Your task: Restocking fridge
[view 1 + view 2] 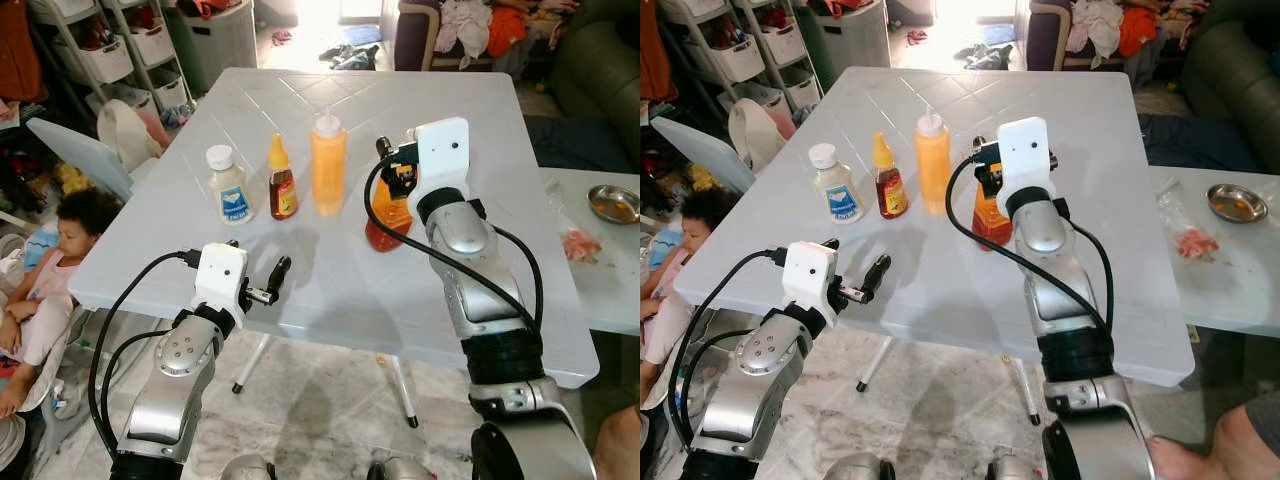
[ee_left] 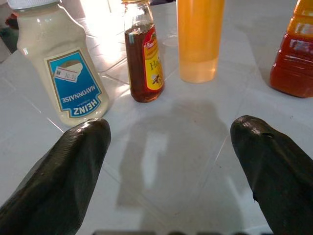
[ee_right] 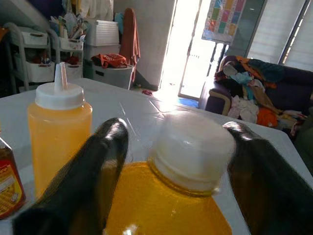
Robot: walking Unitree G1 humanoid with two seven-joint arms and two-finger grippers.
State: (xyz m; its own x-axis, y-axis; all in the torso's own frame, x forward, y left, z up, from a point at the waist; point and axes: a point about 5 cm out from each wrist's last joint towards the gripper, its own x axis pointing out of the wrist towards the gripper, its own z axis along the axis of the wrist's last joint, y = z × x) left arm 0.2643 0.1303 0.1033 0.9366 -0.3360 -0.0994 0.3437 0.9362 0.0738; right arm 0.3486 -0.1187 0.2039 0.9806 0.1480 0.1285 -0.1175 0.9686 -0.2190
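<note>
A white table (image 1: pixel 330 290) carries four bottles in a row across its middle. From the robot's left to its right these are: a Heinz mayonnaise bottle (image 1: pixel 229 186) with a white cap, a small honey bottle (image 1: pixel 282 180) with a yellow nozzle, a tall orange squeeze bottle (image 1: pixel 328 166) with a white nozzle cap, and an amber bottle (image 1: pixel 389 212) with a white cap. The first three stand upright, close together but not touching. The amber bottle stands somewhat apart from them, toward the table's right edge.

The right gripper (image 3: pixel 178 171) is at the amber bottle. Its fingers (image 3: pixel 83 181) are spread and stand on either side of the bottle's neck and cap. In the right wrist view, a gap is visible only between the left finger and the cap. Contact lower on the bottle cannot be determined.

The left gripper (image 1: pixel 272 282) is over the table's near edge, on the left side, short of the mayonnaise and honey bottles. Its fingers (image 2: pixel 58 181) are wide apart and hold nothing. The left wrist view looks between them at the bottle row.

A second table surface at the right carries a small metal bowl (image 1: pixel 613 203). A person (image 1: pixel 50 270) sits beside the table's left edge. Storage shelves (image 1: pixel 110 50) and a sofa (image 1: pixel 590 70) with piled clothes stand beyond the far edge.
</note>
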